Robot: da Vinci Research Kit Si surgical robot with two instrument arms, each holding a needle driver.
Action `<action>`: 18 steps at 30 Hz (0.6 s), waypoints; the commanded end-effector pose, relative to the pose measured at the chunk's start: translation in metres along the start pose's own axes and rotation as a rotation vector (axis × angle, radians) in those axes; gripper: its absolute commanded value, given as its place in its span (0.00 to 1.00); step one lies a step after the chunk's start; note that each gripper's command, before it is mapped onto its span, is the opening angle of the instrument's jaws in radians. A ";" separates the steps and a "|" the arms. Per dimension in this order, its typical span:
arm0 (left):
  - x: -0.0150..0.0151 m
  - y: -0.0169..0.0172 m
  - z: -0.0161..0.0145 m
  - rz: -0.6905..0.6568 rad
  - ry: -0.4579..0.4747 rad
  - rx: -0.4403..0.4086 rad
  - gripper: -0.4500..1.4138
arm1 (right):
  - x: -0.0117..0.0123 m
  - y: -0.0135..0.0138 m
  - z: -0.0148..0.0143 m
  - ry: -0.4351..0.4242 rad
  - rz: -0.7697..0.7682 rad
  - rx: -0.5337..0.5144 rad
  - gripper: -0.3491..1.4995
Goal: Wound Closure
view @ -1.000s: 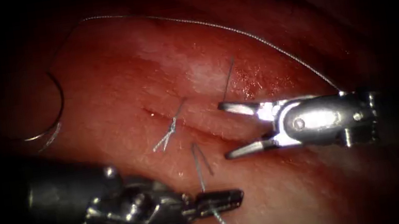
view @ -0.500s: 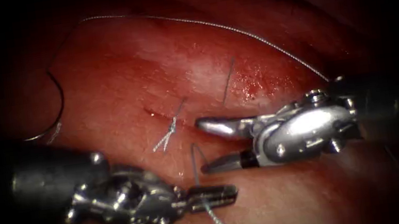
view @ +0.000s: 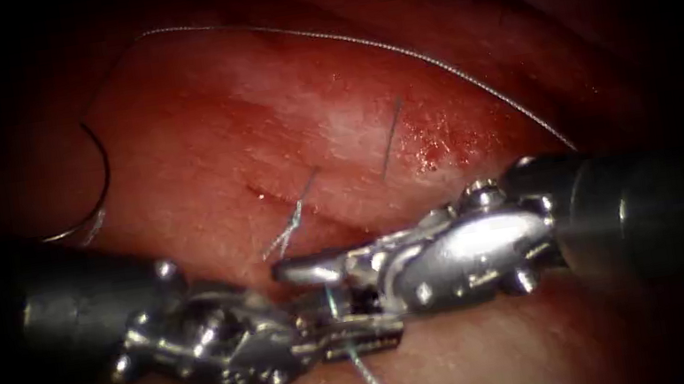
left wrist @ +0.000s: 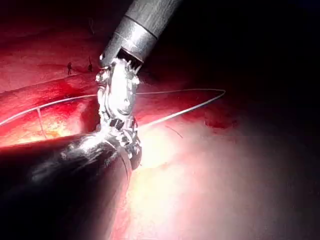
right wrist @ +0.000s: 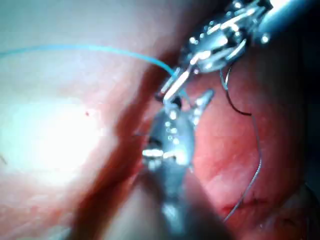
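The left tool (view: 384,332) had its jaws pressed fully together on the thread (view: 370,377), gripping it near their middle. One strand rose from the grip toward the cut (view: 337,219); the other trailed away beneath the jaws across the tissue (view: 198,123).

The right tool (view: 298,292) held nothing. Its jaws stood apart, the upper one lying just above the left jaws and the lower one tucked close against them. The rising strand passed through the gap between them. In the right wrist view the right tool (right wrist: 186,100) showed the same spread. The left tool (right wrist: 172,87) was just beyond its tips, shut on the thread (right wrist: 100,49). How close the right jaws came to touching the strand could not be told.

The needle (view: 97,177) lay free on the tissue, well away from both sets of jaws, on the left side of the cut. Neither tool gripped it, and its whole curve lay on the surface, not in the tissue. From it a long strand (view: 393,49) arched over the tissue and dropped behind the right tool's wrist.

A knot (view: 291,224) with short ends sat on the cut just above the right tool's upper jaw. A single cut end (view: 390,136) stood up from the tissue farther above those jaws, beside a patch of red fluid (view: 433,139).

In the left wrist view the right tool (left wrist: 117,95) reached down just ahead of the left shaft, with thread (left wrist: 190,91) crossing behind it.
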 end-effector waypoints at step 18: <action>0.0020 -0.0009 0.0022 -0.069 -0.018 0.137 0.81 | -0.0088 0.0021 -0.0013 -0.133 0.270 -0.086 0.00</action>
